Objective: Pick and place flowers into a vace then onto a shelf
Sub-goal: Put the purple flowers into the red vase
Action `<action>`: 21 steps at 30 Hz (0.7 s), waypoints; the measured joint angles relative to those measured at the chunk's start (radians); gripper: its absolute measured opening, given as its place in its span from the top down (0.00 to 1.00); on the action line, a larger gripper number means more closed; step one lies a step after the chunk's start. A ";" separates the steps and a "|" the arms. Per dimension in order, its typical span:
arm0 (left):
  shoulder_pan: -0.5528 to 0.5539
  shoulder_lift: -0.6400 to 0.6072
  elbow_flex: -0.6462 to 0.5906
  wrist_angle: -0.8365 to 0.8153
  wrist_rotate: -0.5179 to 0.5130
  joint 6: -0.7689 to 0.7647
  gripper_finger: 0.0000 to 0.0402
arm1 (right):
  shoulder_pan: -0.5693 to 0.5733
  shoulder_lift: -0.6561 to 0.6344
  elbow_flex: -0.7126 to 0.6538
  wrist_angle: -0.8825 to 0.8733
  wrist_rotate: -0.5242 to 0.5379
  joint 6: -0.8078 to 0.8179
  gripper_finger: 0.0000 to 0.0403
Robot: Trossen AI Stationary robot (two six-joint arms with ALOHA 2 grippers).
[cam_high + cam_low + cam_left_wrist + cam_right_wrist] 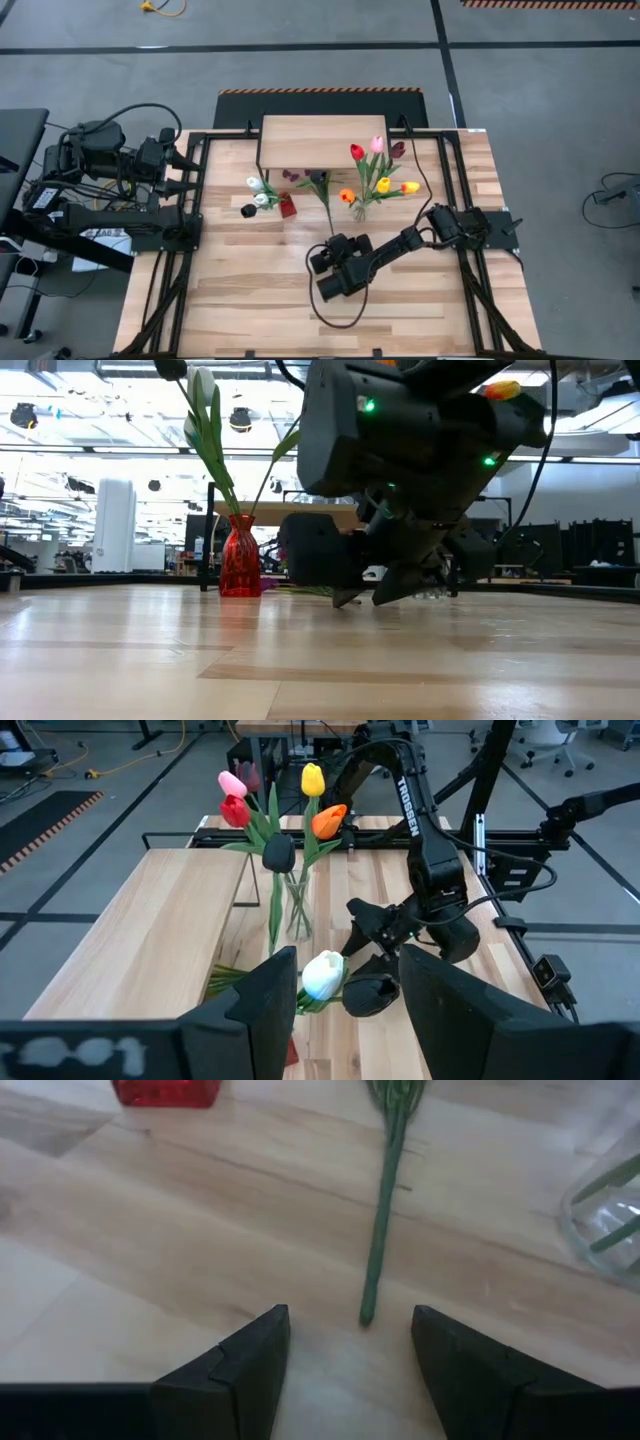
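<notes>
1. The left gripper (pixel 340 1005) waits raised off the table's edge on its own side, well apart from the work. Its jaws stand partly open and hold nothing.
2. Between it and the other arm stands a red vase (pixel 286 207) with white and dark tulips (pixel 259 194) already in it.
3. The step in hand looks like picking up the next flower. The right gripper (pixel 350 1345) hovers low over the table (pixel 240 290) with jaws wide and empty, and the cut end of a lying green stem (pixel 385 1200) sits just ahead of the gap between its fingers (pixel 245 1360).
4. That stem belongs to the loose dark-headed flower (pixel 321 185), which lies flat and runs straight away from the gripper toward the shelf (pixel 320 140).
5. The next move probably calls for a short advance and drop so the stem sits between the fingers, then a close. The stem is thin and flat on the wood, so the grip must go low.
6. Beside the right gripper, a clear glass vase (pixel 608 1220) holds the red, pink, orange and yellow tulips (pixel 378 165), near enough to be nudged.
7. The surface is pale plank wood. The room beyond is an open workshop with a grey floor and bright ceiling lights.
</notes>
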 joint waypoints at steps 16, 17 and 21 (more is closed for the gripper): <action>0.000 0.000 0.000 0.000 0.000 -0.003 0.58 | -0.053 0.000 0.000 0.014 0.004 -0.025 0.48; 0.000 0.000 0.000 0.000 0.000 -0.001 0.58 | -0.056 0.000 0.000 0.015 0.004 -0.025 0.48; 0.000 0.000 0.000 0.000 0.000 -0.003 0.58 | -0.062 0.007 0.000 0.021 0.011 -0.025 0.48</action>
